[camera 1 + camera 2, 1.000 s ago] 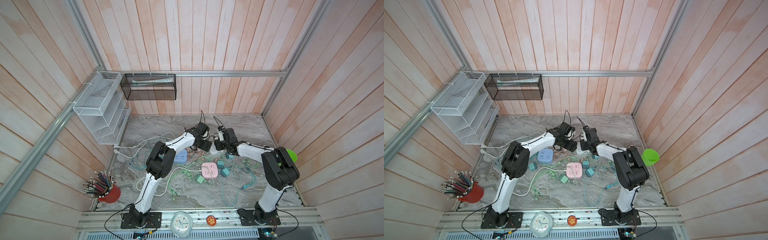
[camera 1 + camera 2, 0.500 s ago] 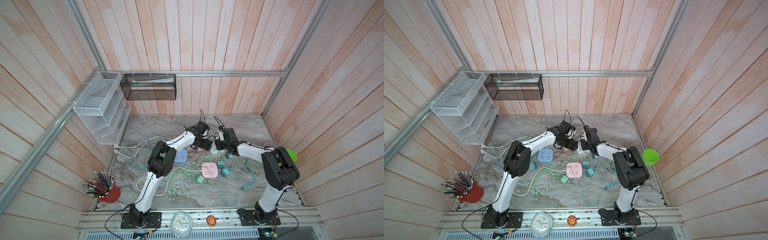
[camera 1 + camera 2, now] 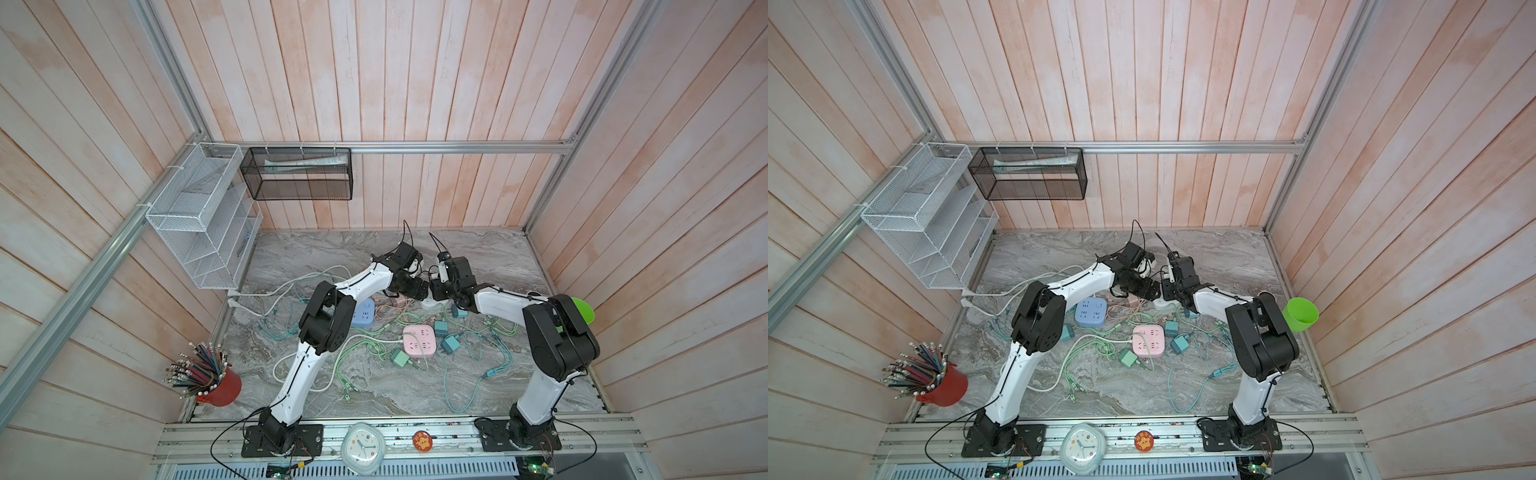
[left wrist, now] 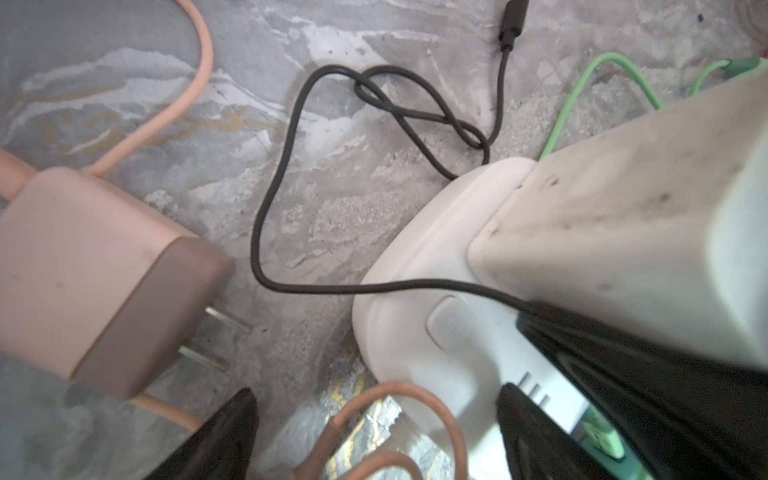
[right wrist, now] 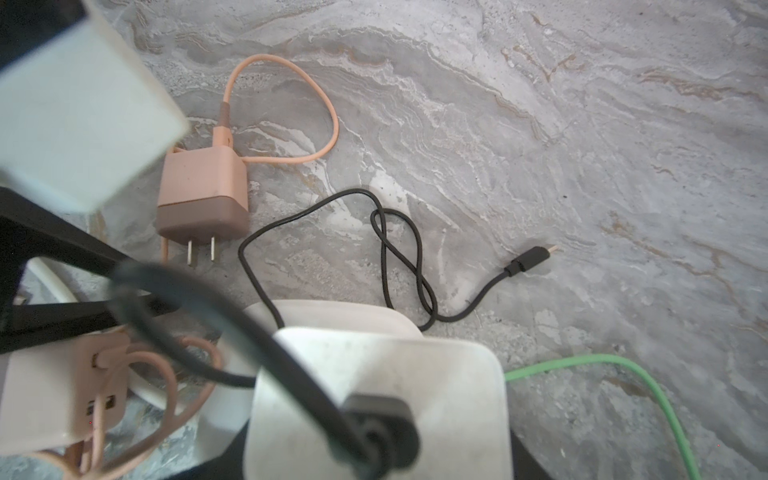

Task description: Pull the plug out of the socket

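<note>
Since the white plug [image 5: 436,395] sits seated upright in the white socket [image 4: 407,332] on the counter [image 4: 332,187], right jaws clamp its body for the pull, while left jaws hang spread wide astride the socket's end, likely to pin it down.

left arm [image 3: 297,376] and right arm [image 3: 496,305]: both are showing white tubular links running between bulky black joint housings. each is ending in a flat black base plate [image 3: 311,442] that is carrying small silver screws. thin black cables [image 3: 409,233] are arching over the wrists and looping out from the bases. a dark line is running along each white link, probably a clipped cable. fingers [image 4: 216,440] are reading plain black, tapering.
</note>
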Controlling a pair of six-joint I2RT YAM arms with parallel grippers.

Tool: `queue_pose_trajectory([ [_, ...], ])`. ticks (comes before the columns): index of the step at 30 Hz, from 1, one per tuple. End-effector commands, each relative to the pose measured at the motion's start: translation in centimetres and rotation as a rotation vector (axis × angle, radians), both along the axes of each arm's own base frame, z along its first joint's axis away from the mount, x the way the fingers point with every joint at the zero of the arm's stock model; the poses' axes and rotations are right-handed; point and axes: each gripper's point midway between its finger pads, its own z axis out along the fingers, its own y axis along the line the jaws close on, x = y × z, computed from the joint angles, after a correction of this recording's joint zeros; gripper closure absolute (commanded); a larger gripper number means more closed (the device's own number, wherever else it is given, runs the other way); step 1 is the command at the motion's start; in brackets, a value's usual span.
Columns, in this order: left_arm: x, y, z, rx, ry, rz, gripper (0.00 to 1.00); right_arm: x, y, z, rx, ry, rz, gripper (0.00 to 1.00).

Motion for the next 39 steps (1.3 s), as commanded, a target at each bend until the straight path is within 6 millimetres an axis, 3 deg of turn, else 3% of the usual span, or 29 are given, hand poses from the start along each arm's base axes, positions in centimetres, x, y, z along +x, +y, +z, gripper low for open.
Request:
queue_pose_trajectory([
  [1,-2.3,2.0,-5.9,0.143,0.103,-0.006,0.10,0.0,1.1,1.7,0.051,-0.024,0.019,0.67],
  [9,-3.3,3.3,-8.5,0.218,0.147,-0.024,0.10,0.5,1.5,3.0,0.018,-0.045,0.061,0.69],
  [14,-3.7,4.1,-10.1,0.229,0.183,-0.013,0.10,0.4,1.8,2.6,-0.075,-0.034,0.082,0.71],
  [21,-3.8,4.7,-10.6,0.245,0.186,-0.010,0.10,0.6,1.5,2.8,-0.089,-0.040,0.043,0.74],
  [31,-3.8,5.4,-10.9,0.276,0.179,-0.005,0.10,1.8,2.1,5.0,0.079,-0.027,0.006,0.77],
  [39,-3.7,5.6,-11.0,0.292,0.170,-0.008,0.11,1.5,2.5,3.5,-0.061,0.003,0.025,0.79],
])
